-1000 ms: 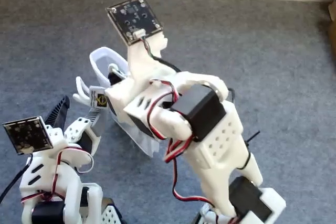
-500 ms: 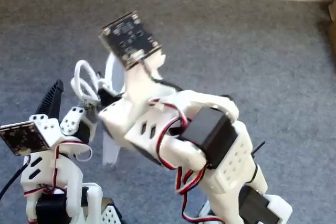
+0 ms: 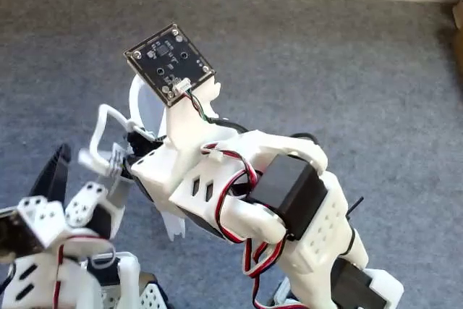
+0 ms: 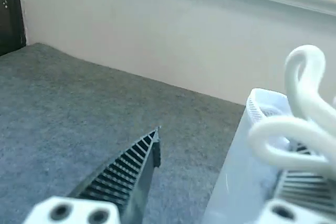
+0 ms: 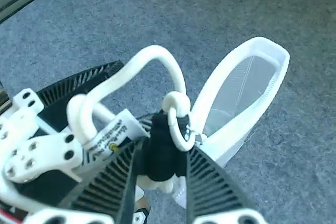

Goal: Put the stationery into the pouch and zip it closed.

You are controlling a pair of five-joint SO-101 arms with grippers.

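Where its mouth gapes, the pouch [image 5: 261, 47] shows translucent white mesh.

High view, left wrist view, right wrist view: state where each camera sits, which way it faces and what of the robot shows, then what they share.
High view: fixed off the arms, looking down on the table, left arm and right arm.
Left wrist view: on the left wrist, facing across the table toward a pale wall; left gripper open, pouch beside one finger.
Right wrist view: on the right wrist, facing down; right gripper shut on a black clip.
Shared: all three show the pouch and its white loop.
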